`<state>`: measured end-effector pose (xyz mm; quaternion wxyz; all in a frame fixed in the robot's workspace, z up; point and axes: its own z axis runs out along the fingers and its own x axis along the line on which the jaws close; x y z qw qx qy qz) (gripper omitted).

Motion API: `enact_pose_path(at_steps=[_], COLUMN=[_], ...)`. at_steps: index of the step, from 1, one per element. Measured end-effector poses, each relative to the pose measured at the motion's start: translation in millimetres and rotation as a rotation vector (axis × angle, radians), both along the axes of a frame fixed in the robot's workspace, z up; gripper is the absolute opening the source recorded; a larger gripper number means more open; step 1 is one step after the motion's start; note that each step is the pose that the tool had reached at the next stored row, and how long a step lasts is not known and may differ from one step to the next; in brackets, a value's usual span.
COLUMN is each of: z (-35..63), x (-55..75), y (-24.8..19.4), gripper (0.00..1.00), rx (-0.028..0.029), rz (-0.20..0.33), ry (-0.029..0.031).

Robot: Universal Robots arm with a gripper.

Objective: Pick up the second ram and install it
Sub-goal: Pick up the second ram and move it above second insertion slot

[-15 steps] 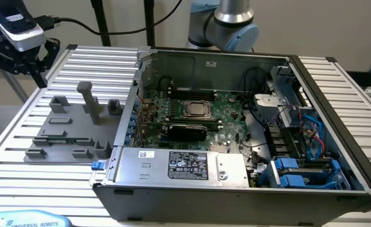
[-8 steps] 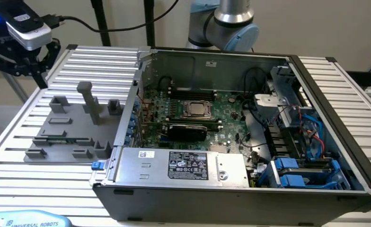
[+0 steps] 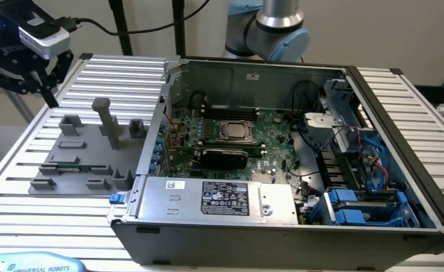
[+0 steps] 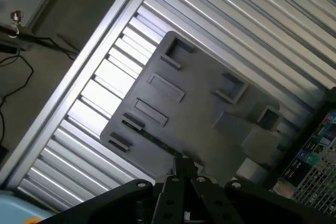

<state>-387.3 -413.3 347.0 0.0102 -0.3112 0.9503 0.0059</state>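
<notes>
Green second ram (image 3: 84, 168), grey fixture plate (image 3: 79, 144), ribbed silver table (image 3: 422, 122).

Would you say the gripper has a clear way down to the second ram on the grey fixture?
Probably yes: the second ram lies uncovered in the grey fixture, and the tall post stands apart from it; the gripper hangs higher up.

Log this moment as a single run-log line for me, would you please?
gripper: high over grey fixture plate | second ram: lying in that plate, untouched | computer case: open, beside plate
</notes>
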Motion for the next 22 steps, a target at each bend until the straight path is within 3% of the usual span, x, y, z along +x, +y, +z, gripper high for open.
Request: enact_pose_path(at_steps=[22], z=[-11.4], x=[0.0], y=[0.0], gripper=[0.11], rx=[0.0], rz=[0.419], ry=[-0.0001])
